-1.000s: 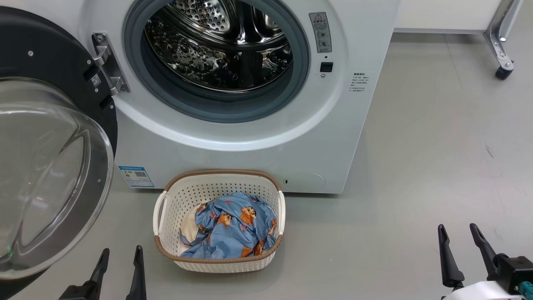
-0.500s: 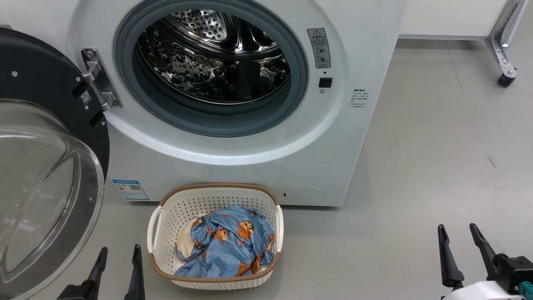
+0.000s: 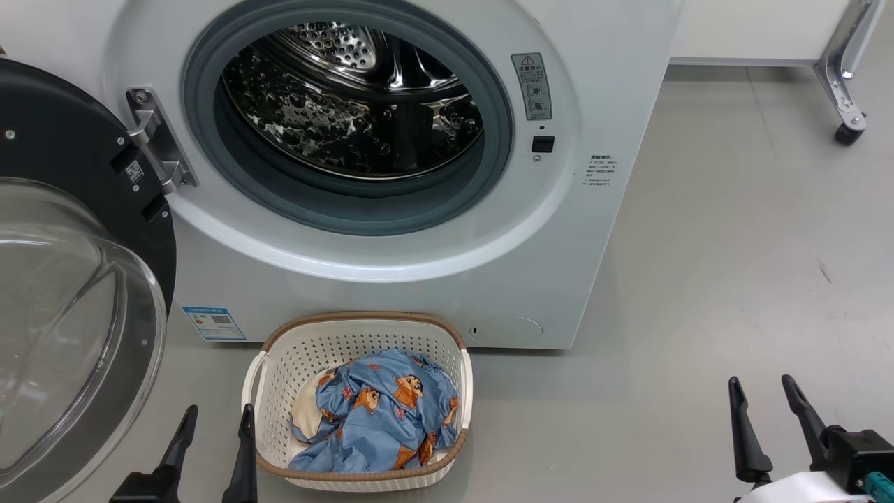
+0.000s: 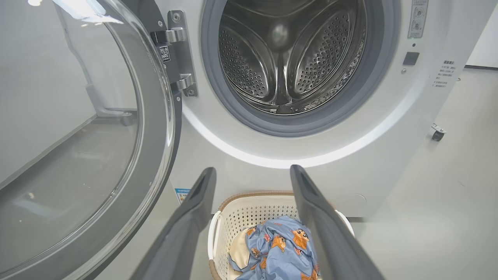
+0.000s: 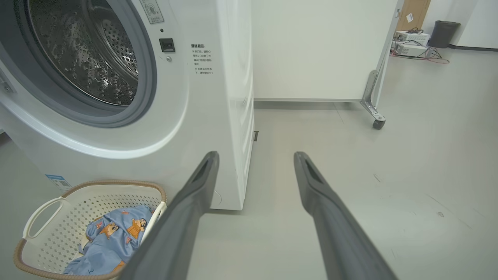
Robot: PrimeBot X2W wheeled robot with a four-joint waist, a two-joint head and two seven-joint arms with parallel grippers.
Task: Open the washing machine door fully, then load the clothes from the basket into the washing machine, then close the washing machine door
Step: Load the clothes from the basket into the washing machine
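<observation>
The left pincer (image 3: 218, 416) has edged nearer the basket (image 3: 363, 318) — it and the right pincer (image 3: 760, 383) both gape empty. The washing machine door (image 3: 63, 126) stands open, so the clothes (image 3: 380, 419) come next.

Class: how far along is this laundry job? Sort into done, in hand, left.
Done: the washing machine door is swung wide open. In hand: nothing; left end effector and right end effector are open, empty. Left: clothes lie in the basket, the drum is empty, door to close.

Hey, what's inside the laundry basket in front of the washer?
The basket holds crumpled light blue clothes printed with orange-brown cartoon figures, and a cream-white piece tucked beside them. Whatever lies beneath the heap is covered.
</observation>
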